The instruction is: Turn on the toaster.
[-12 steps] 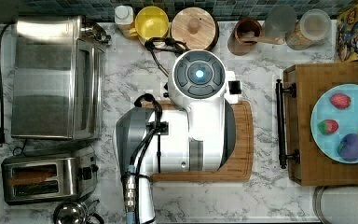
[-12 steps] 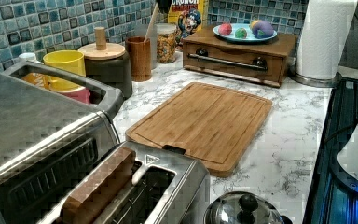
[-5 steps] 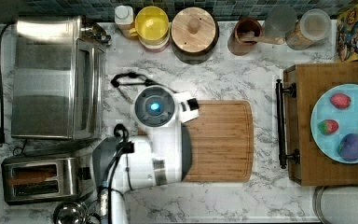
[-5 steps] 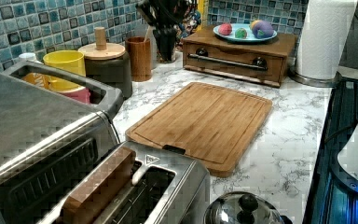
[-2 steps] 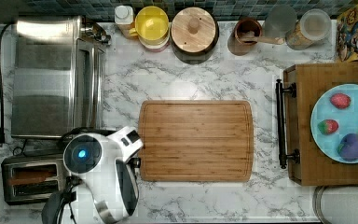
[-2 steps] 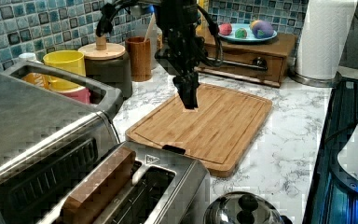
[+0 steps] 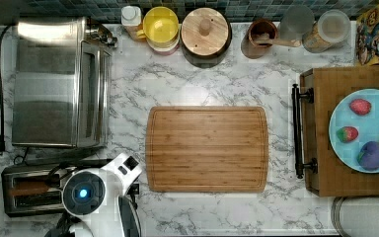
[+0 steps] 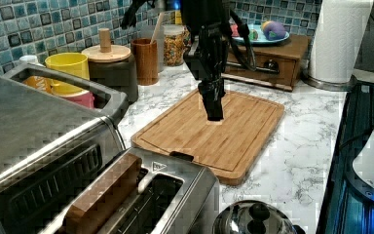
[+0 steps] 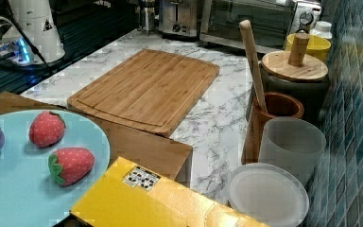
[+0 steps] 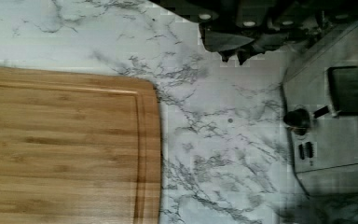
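The toaster sits at about 8 o'clock on the marble counter in the top view, below the toaster oven and at 9 o'clock of the cutting board. Compared with 0.4 s ago, the arm has shifted toward 7 o'clock, covering the toaster's end nearest the board. In the left view the gripper hangs over the counter between the toaster and the board; I cannot tell whether it is spread or pressed together.

In the top view, the small steel pop-up toaster sits on the marble tabletop. The rectangular bamboo cutting board lies to its right, the boxy steel toaster oven behind it.
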